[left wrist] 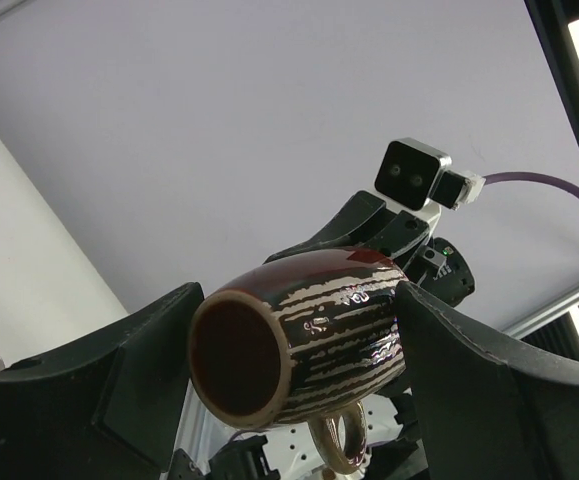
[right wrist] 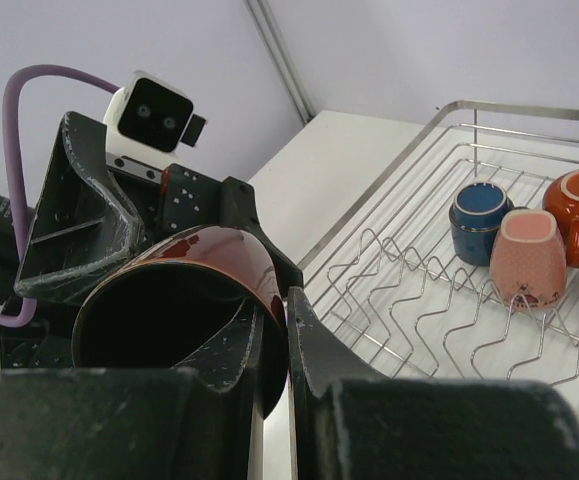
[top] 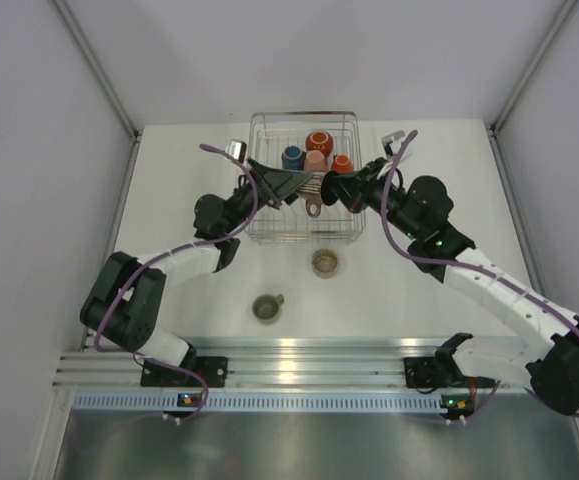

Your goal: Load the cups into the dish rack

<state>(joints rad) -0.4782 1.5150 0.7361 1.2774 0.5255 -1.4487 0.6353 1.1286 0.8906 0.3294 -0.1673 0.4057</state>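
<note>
Hands both on one dark cup, above the rack

Left hand (top: 287, 186): reaches in from the left side of the table, over the near half of the dish rack (top: 304, 114). Fingers (left wrist: 139, 370) spread wide, one on each side of the dark cup (left wrist: 334, 320), and both look to be touching it. The cup lies on its side between them, clear of the wires, mouth toward the right hand, base toward the left, handle hanging down.

Right hand (top: 335, 188): comes in from the right and meets the same cup. Fingers (right wrist: 314, 350) nearly together, pinching the cup's wall at the rim, one inside the mouth and one outside.

Dish rack: sits at the middle of the table's far edge. Four cups are grouped in its far half. Left to right:
- blue cup (top: 292, 157)
- pink cup (top: 315, 161), just beside the blue one
- orange cup (top: 319, 142), nearest the far edge
- second orange cup (top: 341, 163), at the right of the group

Table (top: 189, 230), near the rack's front edge: an olive cup (top: 267, 307) stands mouth up toward the near edge. A second olive cup (top: 324, 262) stands to its right, closer to the rack. The two are apart, and neither hand touches them.
</note>
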